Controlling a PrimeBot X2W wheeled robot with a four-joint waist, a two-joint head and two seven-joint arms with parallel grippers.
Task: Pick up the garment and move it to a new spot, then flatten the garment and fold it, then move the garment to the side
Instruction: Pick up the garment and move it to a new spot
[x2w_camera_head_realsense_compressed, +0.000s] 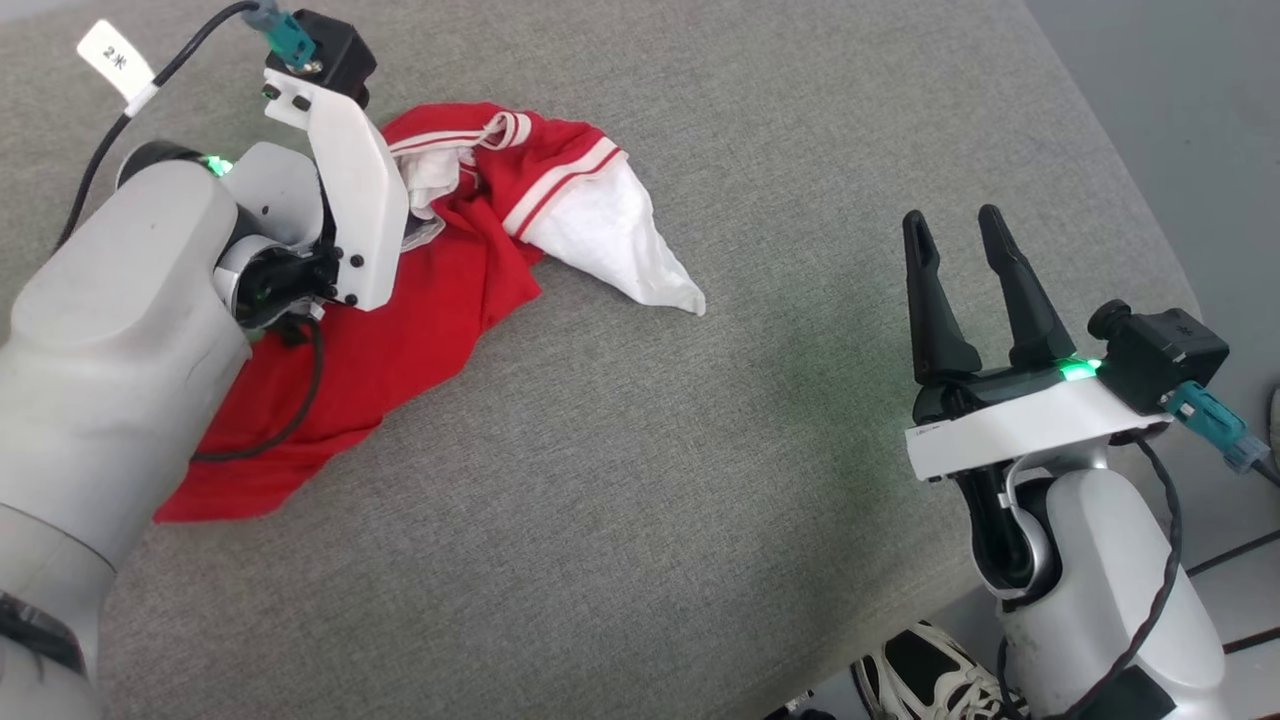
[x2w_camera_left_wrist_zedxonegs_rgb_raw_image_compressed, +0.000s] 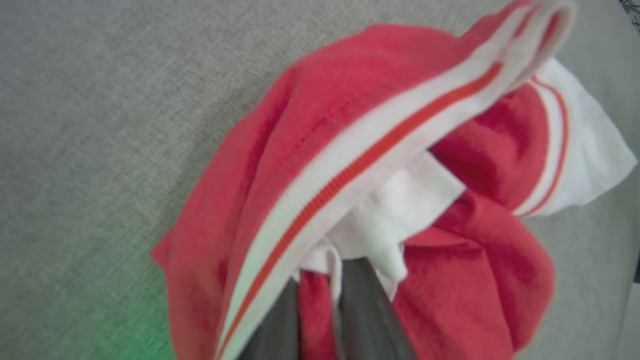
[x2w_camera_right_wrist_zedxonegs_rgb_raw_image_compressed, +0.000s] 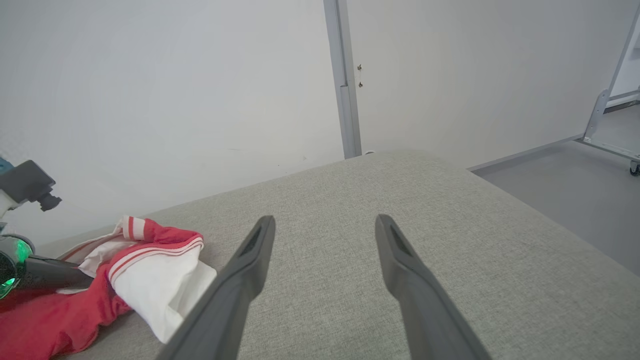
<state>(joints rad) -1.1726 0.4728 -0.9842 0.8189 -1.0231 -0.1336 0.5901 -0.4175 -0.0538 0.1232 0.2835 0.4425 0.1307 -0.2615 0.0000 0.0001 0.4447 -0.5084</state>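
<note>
Garment (x2w_camera_head_realsense_compressed: 450, 290) of red cloth lies crumpled on the left side of the grey padded surface (x2w_camera_head_realsense_compressed: 650, 450), with its lower part trailing towards the robot under the left forearm. A white sleeve (x2w_camera_head_realsense_compressed: 610, 245) with red and white trim sticks out to the right and ends in a point that rests on the padding. The striped neck band is bunched at the far end, next to the left wrist. In the left wrist view, which is blurred, the left gripper (x2w_camera_left_wrist_zedxonegs_rgb_raw_image_compressed: 322, 295) is clamped on the garment (x2w_camera_left_wrist_zedxonegs_rgb_raw_image_compressed: 320, 125). A fold of red cloth is pinched between its two dark fingers (x2w_camera_left_wrist_zedxonegs_rgb_raw_image_compressed: 365, 310), and the striped band arches over them. The right gripper (x2w_camera_head_realsense_compressed: 952, 225) is well away from the garment, over bare padding near the right edge of the surface. Its fingers are spread wide with nothing between them, and the right wrist view shows the same (x2w_camera_right_wrist_zedxonegs_rgb_raw_image_compressed: 325, 222), with the garment (x2w_camera_right_wrist_zedxonegs_rgb_raw_image_compressed: 150, 270) off to its left. A black and white shoe (x2w_camera_head_realsense_compressed: 930, 670) is on the floor just beyond the near edge of the padding, beside the right arm. A pale wall (x2w_camera_right_wrist_zedxonegs_rgb_raw_image_compressed: 175, 100) stands behind the far edge.
</note>
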